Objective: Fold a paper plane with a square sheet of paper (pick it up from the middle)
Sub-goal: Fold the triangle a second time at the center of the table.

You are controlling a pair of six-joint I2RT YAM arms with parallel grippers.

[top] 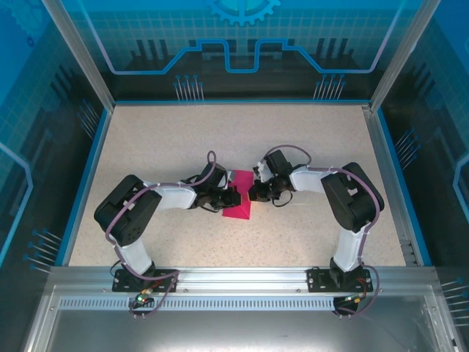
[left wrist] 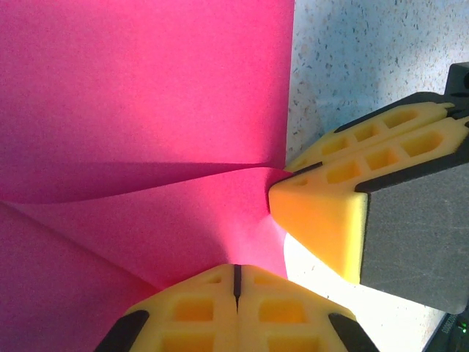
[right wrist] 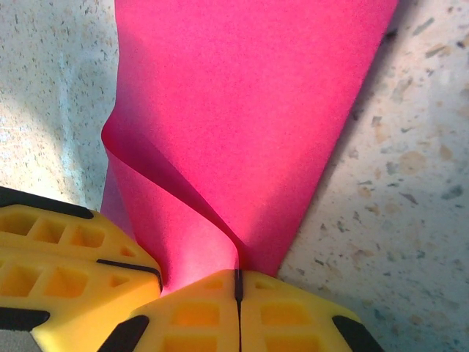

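The square sheet of paper lies on the table, near its centre. The left gripper sits over the sheet's 9 o'clock side. The right gripper touches its 3 o'clock edge, just beside the left one.

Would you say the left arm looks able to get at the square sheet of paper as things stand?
Yes, it appears so: the left gripper is shut on the square sheet of paper, close beside the right gripper, which pinches it too.
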